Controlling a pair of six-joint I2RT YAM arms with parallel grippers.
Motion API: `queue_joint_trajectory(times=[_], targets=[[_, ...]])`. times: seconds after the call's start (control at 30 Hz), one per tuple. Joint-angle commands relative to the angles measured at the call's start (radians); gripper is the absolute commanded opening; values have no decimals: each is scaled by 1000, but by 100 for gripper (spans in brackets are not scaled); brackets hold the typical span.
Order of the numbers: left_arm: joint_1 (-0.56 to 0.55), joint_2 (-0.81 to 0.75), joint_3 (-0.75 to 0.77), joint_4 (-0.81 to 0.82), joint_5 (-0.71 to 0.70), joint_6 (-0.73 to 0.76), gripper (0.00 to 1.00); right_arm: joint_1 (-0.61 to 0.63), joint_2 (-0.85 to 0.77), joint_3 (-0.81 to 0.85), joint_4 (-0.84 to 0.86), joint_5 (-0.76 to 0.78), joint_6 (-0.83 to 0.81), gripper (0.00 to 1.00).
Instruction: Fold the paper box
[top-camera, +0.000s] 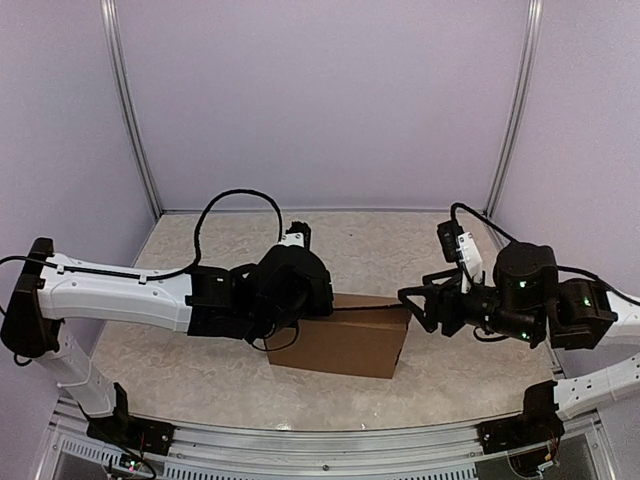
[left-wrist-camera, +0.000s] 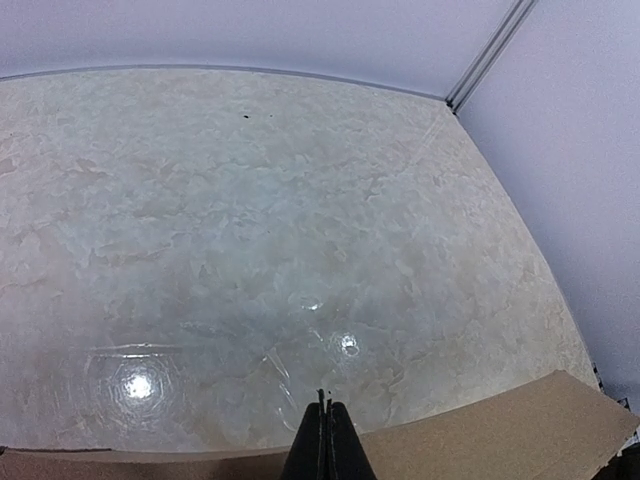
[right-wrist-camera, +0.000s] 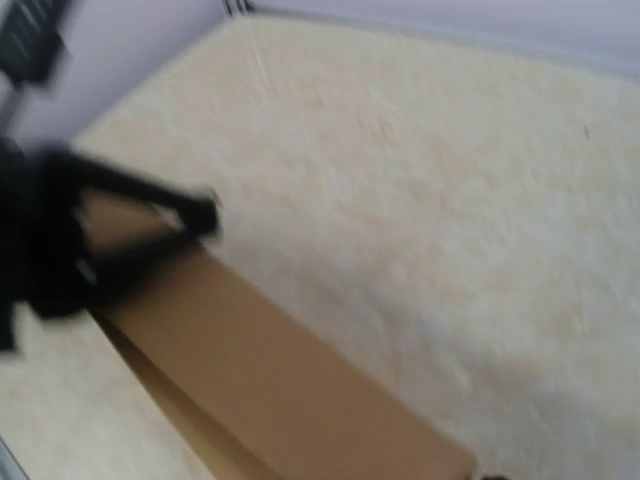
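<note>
The paper box lies in the middle of the table as a closed, shallow brown block. My left arm reaches over its left top corner, and the wrist body hides the fingers from above. In the left wrist view my left gripper is shut with nothing between its fingers, its tips just past the box's far edge. Just off the box's right end, my right gripper has its fingers spread and holds nothing. The right wrist view is blurred; it shows the box and the black left arm.
Pale marbled tabletop stretches behind the box. Lilac walls with metal corner posts close in the back and sides. A metal rail runs along the near edge by the arm bases.
</note>
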Motion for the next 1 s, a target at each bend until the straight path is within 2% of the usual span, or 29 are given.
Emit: queue_joint_trajectory(times=[0.0, 0.03, 0.13, 0.27, 0.43, 0.6, 0.8, 0.97], targets=[[-11, 27, -51, -87, 29, -15, 0, 3, 55, 111, -45, 20, -54, 60], [-11, 27, -50, -87, 29, -15, 0, 2, 74, 135, -44, 31, -57, 55], [-12, 24, -51, -84, 30, -11, 0, 2, 128, 170, -30, 67, -64, 30], [-15, 20, -52, -88, 28, -8, 0, 0, 166, 146, 0, 112, -55, 1], [-18, 14, -61, -89, 25, -12, 0, -7, 151, -19, 59, 96, 43, 0], [-21, 17, -64, -88, 26, -19, 0, -6, 106, -164, 131, -5, 155, 0], [-23, 16, -58, -89, 26, -13, 0, -4, 36, -96, 96, 45, 105, 0], [-26, 16, -54, -93, 28, -13, 0, -4, 81, 8, 73, 56, 47, 0]])
